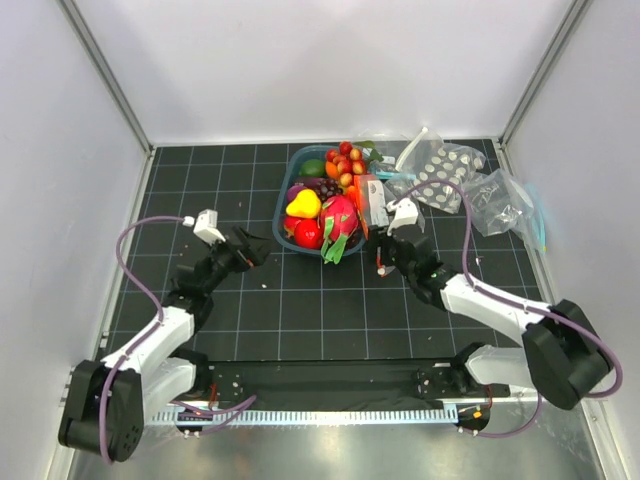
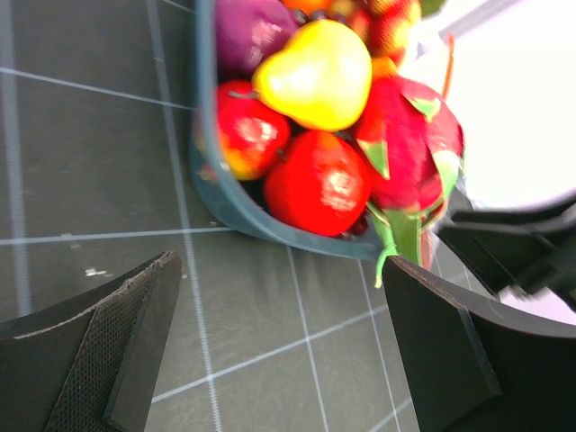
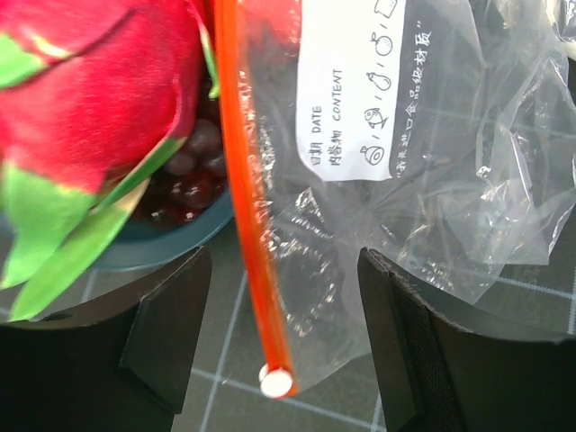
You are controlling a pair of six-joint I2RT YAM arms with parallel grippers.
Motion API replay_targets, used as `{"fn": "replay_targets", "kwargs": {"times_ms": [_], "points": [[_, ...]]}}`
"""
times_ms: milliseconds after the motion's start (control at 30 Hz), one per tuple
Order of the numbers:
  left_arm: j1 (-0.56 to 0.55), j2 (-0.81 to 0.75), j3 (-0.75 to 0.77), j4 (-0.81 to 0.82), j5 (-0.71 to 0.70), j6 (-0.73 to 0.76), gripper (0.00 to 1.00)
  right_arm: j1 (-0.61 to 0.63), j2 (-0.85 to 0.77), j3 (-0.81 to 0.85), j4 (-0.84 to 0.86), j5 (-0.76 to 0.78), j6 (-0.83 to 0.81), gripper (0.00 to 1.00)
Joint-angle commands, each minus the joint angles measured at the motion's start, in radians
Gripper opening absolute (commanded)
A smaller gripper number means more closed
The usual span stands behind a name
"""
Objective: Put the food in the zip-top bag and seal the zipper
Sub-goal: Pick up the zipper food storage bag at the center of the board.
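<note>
Okay, top view: your food [image 1: 320,215] sits heaped in the teal basket [image 1: 283,225] mid-table [image 1: 200,180], none of it bagged yet. The zip-top bag [image 1: 375,203] lies flat against the basket's right side, empty as far as I can tell. Left gripper [image 1: 258,250] hangs just left of the basket, right gripper [image 1: 388,250] right at the bag's near end. One arm per job, I'd guess: left for the fruit, right for the bag. The disc pouch [image 1: 440,175] and the teal-zip pouch [image 1: 510,205] lie further right; leave those.

Left wrist: jaws spread wide, nothing between them, only bare table. They face the basket's near wall, with the yellow pear [image 2: 315,72], two red apples [image 2: 319,184] and the dragon fruit [image 2: 409,144] just behind it. Reads as a lined-up first pick.

Right wrist: jaws apart, gripping nothing. The zipper [image 3: 247,225] runs down between them, its white end cap near the left pad. Clear film and the white label [image 3: 346,90] lie to the right, the dragon fruit and dark grapes [image 3: 184,184] to the left. You look set to pinch the zip edge, probably to hold the mouth open for loading.
</note>
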Motion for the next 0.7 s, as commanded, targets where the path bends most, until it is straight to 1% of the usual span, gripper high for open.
{"fn": "replay_targets", "kwargs": {"times_ms": [0,133,267,300,333,367,433,500,600,633,667], "points": [[-0.029,0.029,0.059,0.069,0.052,0.031,0.97,0.010,0.060,0.067,0.009,0.069,-0.053,0.73],[-0.061,0.032,0.067,0.068,0.049,0.051,0.96,0.015,0.097,0.081,0.002,0.102,-0.053,0.71],[-0.082,0.023,0.072,0.060,0.040,0.067,0.96,0.015,0.119,0.088,0.004,0.099,-0.056,0.70],[-0.088,0.024,0.072,0.060,0.035,0.070,0.96,0.013,0.128,0.091,0.004,0.099,-0.056,0.67],[-0.091,0.024,0.075,0.059,0.035,0.071,0.96,0.013,0.128,0.094,-0.001,0.105,-0.056,0.55],[-0.095,0.026,0.078,0.056,0.035,0.076,0.96,0.015,0.128,0.095,-0.002,0.106,-0.053,0.50],[-0.105,0.030,0.082,0.052,0.033,0.081,0.96,0.016,0.113,0.088,0.004,0.100,-0.050,0.36],[-0.116,0.033,0.090,0.046,0.033,0.094,0.96,0.015,0.093,0.069,0.015,0.083,-0.048,0.35],[-0.157,0.053,0.116,0.023,0.027,0.123,0.96,0.015,0.039,0.037,0.045,0.054,-0.039,0.25],[-0.185,0.062,0.125,0.016,0.020,0.134,0.96,0.013,0.013,0.029,0.048,0.053,-0.035,0.18],[-0.200,0.078,0.144,0.008,0.020,0.145,0.96,0.013,-0.002,0.022,0.054,0.044,-0.032,0.15]]}}
